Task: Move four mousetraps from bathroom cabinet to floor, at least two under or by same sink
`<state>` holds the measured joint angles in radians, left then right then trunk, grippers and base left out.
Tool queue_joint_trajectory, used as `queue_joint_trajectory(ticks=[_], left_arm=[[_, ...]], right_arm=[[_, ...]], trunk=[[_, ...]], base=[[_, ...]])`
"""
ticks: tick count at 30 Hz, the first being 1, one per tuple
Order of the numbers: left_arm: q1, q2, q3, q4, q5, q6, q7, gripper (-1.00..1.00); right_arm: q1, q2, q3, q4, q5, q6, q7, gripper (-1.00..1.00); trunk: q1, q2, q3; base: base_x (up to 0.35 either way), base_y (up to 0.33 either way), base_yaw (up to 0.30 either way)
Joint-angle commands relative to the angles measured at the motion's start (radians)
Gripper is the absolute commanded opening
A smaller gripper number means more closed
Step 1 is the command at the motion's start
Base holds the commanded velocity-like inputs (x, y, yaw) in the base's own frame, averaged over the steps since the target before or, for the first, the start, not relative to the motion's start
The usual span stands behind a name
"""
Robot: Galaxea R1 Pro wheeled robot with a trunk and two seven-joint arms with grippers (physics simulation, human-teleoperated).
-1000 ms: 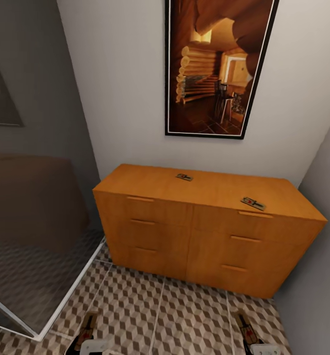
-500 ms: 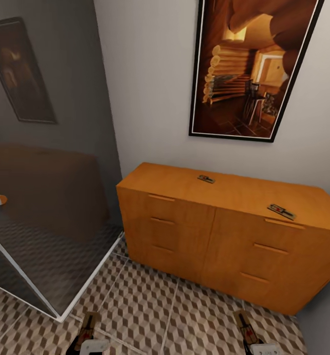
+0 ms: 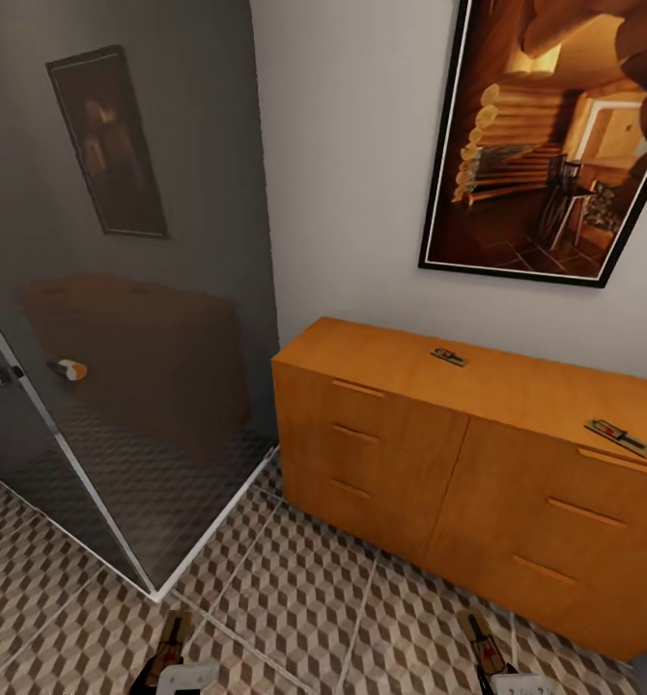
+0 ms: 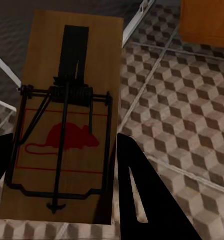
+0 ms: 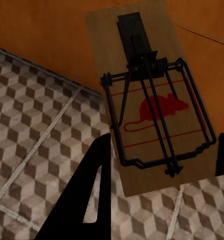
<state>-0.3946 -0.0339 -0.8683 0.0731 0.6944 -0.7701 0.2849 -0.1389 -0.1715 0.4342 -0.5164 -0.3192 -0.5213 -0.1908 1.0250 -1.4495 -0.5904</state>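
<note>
Camera pans left since the earlier frames: cabinet slides toward the right edge of the head view and more of the glass shower panel comes in. Things themselves sit put; the view moves, not them.

Progress: roughly halfway, none placed yet. Two mousetraps off the cabinet, one per arm. Two left on the cabinet top: far mousetrap near the back middle, near mousetrap at the front edge toward the cabinet's right end. No trap on the bathroom floor so far.

Left gripper: fingers pinching the left-held mousetrap by its long sides, board lying flat between them and sticking out well past the tips, floor tiles below.

Right gripper: fingers pinching the right-held mousetrap the same way; one finger is cut off at the frame edge, so contact there is probably firm but I can't confirm. Cabinet front just behind it.

Remaining: set these two down by a sink, fetch the other two.
</note>
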Motion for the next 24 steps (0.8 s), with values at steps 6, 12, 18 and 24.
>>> queue_joint_trajectory(ticks=[6, 12, 18, 24], left_arm=[[-0.001, -0.001, -0.006, 0.004, -0.01, 0.0, 0.014, -1.0], [-0.001, -0.001, -0.006, 0.004, -0.009, 0.0, 0.015, -1.0], [-0.001, -0.001, -0.006, 0.004, -0.009, 0.0, 0.015, -1.0], [-0.001, -0.001, -0.006, 0.004, -0.009, 0.0, 0.015, -1.0]], right_arm=[[-0.001, 0.0, 0.008, 0.008, -0.007, -0.003, -0.006, -1.0], [-0.001, 0.001, 0.008, 0.01, -0.007, -0.003, -0.006, -1.0], [-0.001, 0.001, 0.008, 0.01, -0.007, -0.003, -0.006, -1.0], [-0.001, 0.001, 0.008, 0.01, -0.007, -0.003, -0.006, -1.0]], trunk=[[0.0, -0.001, -0.001], [0.0, -0.001, -0.001], [0.0, -0.001, -0.001], [0.0, -0.001, -0.001]], base=[[0.0, 0.0, 0.266], [0.0, 0.0, 0.266], [0.0, 0.0, 0.266], [0.0, 0.0, 0.266]])
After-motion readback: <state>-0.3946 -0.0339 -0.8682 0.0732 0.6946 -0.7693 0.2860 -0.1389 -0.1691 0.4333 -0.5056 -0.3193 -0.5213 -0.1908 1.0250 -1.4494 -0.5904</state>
